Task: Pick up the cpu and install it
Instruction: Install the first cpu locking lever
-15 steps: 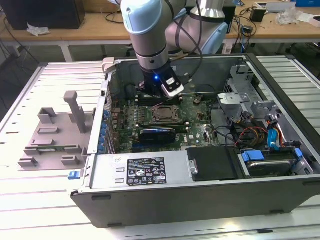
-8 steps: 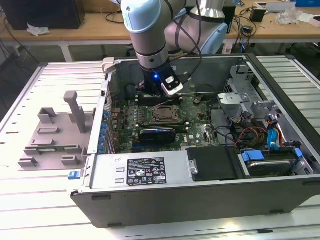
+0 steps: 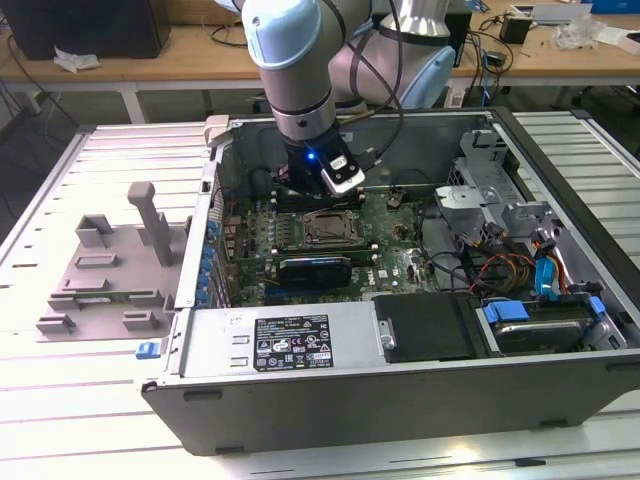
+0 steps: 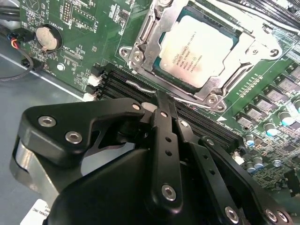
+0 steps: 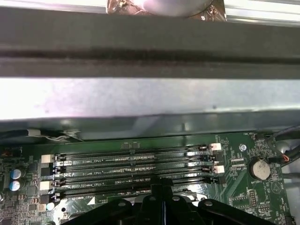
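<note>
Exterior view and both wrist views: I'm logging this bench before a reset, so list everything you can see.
cpu: one, silver-grey, in its socket.
motherboard: one, green, inside the computer case.
memory slots: eight, black, beside the socket.
coin cell: one, silver, on the motherboard.
computer case: one, dark grey, open, on the table.
fixture: one, grey, on the table, exterior view's left of the case.
arm: one, silver and blue, reaching into the case.
gripper: one, black, fingers shut, over the memory slots.
</note>
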Robot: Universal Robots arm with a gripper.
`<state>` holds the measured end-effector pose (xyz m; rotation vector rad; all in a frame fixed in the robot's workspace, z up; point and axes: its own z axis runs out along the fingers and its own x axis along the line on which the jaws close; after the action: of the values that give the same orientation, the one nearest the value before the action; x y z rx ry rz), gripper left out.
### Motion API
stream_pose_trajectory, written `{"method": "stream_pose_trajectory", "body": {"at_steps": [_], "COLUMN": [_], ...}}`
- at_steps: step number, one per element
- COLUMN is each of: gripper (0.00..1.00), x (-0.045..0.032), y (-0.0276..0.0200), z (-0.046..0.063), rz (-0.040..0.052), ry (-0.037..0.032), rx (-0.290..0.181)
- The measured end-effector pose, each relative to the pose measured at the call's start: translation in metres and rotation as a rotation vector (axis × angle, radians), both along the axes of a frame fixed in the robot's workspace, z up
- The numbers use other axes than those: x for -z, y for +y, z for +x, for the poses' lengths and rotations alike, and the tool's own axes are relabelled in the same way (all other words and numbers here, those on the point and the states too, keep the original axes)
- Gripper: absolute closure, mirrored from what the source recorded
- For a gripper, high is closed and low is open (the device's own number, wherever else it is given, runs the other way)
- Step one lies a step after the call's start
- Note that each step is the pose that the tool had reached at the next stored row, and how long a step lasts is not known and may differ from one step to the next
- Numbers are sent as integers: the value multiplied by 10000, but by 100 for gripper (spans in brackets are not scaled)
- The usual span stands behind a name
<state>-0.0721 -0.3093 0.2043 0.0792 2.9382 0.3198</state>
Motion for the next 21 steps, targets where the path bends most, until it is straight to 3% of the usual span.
{"method": "stream_pose_trajectory", "body": {"at_steps": [2, 3, 4, 16, 21], "gripper": [89, 89, 89, 89, 89], "x": [7, 8, 10, 74, 76], "y": [5, 36, 53, 54, 53], "z": [0, 0, 0, -1, 5], "rz": [-1, -1, 1, -21, -18], "ry": [0, 0, 0, 2, 0], "rx": [625, 732, 781, 1623, 1640]}}
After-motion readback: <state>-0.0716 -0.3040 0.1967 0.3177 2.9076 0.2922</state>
